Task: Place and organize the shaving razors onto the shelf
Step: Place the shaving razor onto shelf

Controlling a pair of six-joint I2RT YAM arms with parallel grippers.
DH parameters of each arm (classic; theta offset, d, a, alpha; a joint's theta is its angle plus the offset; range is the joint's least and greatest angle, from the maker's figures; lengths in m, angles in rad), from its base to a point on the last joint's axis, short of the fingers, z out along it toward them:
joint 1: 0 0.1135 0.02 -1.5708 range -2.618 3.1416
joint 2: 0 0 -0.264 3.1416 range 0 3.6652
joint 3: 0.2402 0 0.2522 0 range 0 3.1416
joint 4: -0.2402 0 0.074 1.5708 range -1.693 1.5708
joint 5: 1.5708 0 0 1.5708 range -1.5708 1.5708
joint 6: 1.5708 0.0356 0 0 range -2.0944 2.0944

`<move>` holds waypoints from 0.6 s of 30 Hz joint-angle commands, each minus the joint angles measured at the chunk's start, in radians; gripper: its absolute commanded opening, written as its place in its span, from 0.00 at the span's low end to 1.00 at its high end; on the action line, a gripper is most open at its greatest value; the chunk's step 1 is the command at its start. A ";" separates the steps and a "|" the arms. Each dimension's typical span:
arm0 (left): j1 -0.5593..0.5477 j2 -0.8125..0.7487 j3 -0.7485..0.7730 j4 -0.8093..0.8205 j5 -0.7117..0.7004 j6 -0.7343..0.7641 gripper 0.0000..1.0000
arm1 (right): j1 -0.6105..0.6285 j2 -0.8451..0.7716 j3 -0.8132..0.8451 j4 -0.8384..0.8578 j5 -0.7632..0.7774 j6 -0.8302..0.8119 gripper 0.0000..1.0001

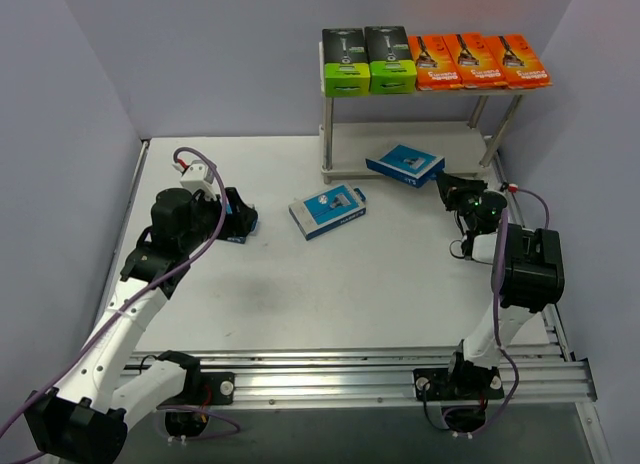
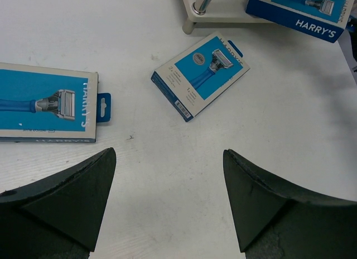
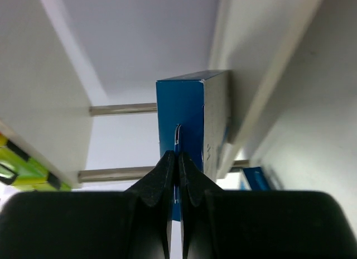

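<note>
The shelf (image 1: 330, 134) stands at the back right. Its top board carries two black packs with lime-green ends (image 1: 367, 59) and three orange packs (image 1: 480, 61). My right gripper (image 1: 443, 184) is shut on the hang tab of a light blue razor pack (image 1: 405, 165), which is at the front edge of the lower board. In the right wrist view this pack (image 3: 192, 116) sits edge-on between the boards, with the gripper (image 3: 178, 156) pinching its tab. A second blue pack (image 1: 328, 210) lies mid-table. A third (image 2: 47, 101) lies beside my open, empty left gripper (image 2: 167, 153).
The shelf's front-left post (image 2: 203, 2) and lower board corner show at the top of the left wrist view. Grey walls close in the table on the left, back and right. A metal rail (image 1: 350, 369) runs along the near edge.
</note>
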 commanded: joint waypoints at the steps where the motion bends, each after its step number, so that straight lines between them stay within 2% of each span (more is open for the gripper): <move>1: 0.006 -0.002 0.014 0.022 0.022 0.010 0.87 | -0.008 -0.081 -0.044 0.403 -0.015 -0.067 0.00; 10: 0.006 -0.016 0.002 0.024 0.024 0.007 0.87 | 0.004 -0.109 -0.142 0.329 0.116 -0.116 0.00; 18: 0.006 -0.010 -0.001 0.025 0.030 0.005 0.87 | 0.046 -0.142 -0.135 0.217 0.282 -0.153 0.00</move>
